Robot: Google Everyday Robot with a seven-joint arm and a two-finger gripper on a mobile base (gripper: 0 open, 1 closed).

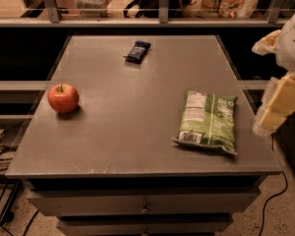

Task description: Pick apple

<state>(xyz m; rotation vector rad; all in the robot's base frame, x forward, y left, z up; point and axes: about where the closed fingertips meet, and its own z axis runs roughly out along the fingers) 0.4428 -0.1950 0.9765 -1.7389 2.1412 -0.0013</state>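
I can't read the print on the green bag point(207, 121) or the dark wrapper point(137, 51) at the back. The apple point(63, 98) sits near the grey table's point(137, 146) left edge, well apart from both. My gripper point(278, 107) hangs past the right edge, beside the bag; it's fully open.

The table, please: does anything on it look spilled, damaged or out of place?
Nothing stands out. The apple sits upright at the left of the table, the green bag lies flat at the right, and the dark packet lies at the back. The gripper hangs beyond the right edge, touching nothing.
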